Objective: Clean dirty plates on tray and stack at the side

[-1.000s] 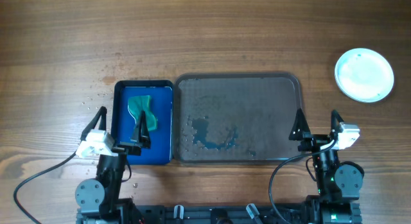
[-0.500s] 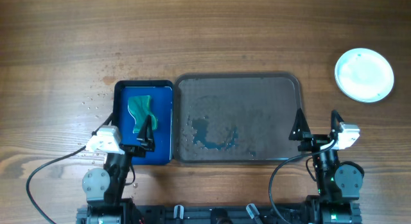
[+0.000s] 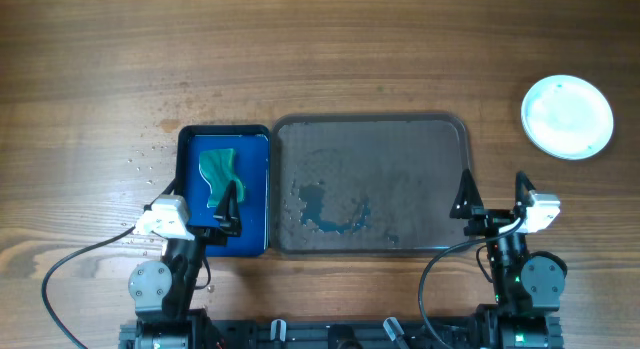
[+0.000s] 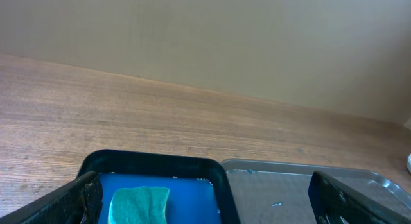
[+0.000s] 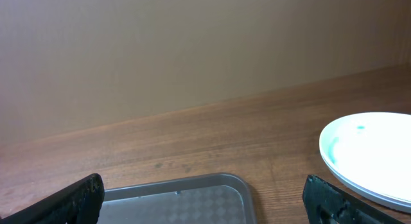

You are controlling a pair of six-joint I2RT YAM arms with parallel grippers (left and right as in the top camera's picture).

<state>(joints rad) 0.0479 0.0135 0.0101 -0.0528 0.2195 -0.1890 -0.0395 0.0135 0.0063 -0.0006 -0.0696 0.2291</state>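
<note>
The dark grey tray (image 3: 440, 149) lies at the middle of the table with no plates on it, only blue smears and water drops (image 3: 330, 211). White plates (image 3: 567, 116) sit on the wood at the far right, showing as one round outline from above; faint teal marks show on the top plate (image 5: 372, 153). My left gripper (image 3: 205, 204) hovers open over the near end of the blue tray, with nothing between its fingers (image 4: 83, 198). The right gripper (image 3: 493, 192) stands open and empty by the grey tray's near right corner (image 5: 237, 182).
A smaller bright blue tray (image 3: 255, 189) sits against the grey tray's left side and holds a green sponge (image 3: 220, 174), also seen in the left wrist view (image 4: 138, 205). Water drops speckle the wood (image 3: 150, 154) left of it.
The left gripper swung to the right over the blue tray about half a second ago and has held still since. The right arm has not moved.
</note>
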